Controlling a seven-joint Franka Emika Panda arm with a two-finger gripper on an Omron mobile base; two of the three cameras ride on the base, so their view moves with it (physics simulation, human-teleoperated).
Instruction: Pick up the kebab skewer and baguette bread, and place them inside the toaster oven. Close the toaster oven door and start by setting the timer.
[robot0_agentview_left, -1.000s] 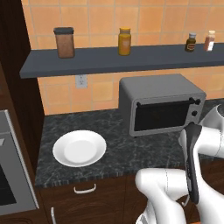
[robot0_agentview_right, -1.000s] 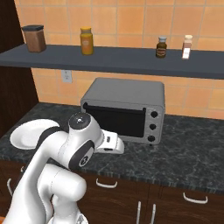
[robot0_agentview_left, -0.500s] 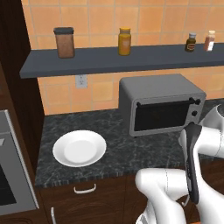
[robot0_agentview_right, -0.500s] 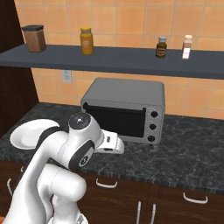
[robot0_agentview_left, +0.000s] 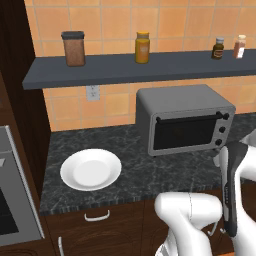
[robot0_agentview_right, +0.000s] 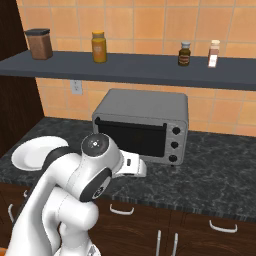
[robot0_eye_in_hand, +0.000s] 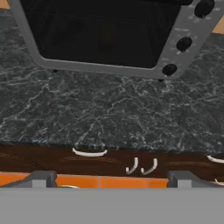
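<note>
The toaster oven (robot0_agentview_left: 185, 122) (robot0_agentview_right: 142, 125) stands on the dark stone counter under the shelf. The toaster oven door (robot0_agentview_left: 187, 132) (robot0_agentview_right: 132, 140) (robot0_eye_in_hand: 96, 30) is shut, with three dark knobs (robot0_eye_in_hand: 183, 43) down its right side. My gripper (robot0_eye_in_hand: 112, 179) is open and holds nothing; its fingertips (robot0_eye_in_hand: 41, 177) stand far apart, low in front of the counter edge and facing the oven. The kebab skewer and the baguette bread are out of view.
A white plate (robot0_agentview_left: 90, 170) lies bare on the counter (robot0_agentview_left: 140, 170) left of the toaster oven. The shelf (robot0_agentview_left: 125, 70) above carries several jars and bottles. A steel wall oven (robot0_agentview_left: 10, 200) stands at the far left. Cabinet fronts with handles (robot0_eye_in_hand: 89, 152) run below the counter edge.
</note>
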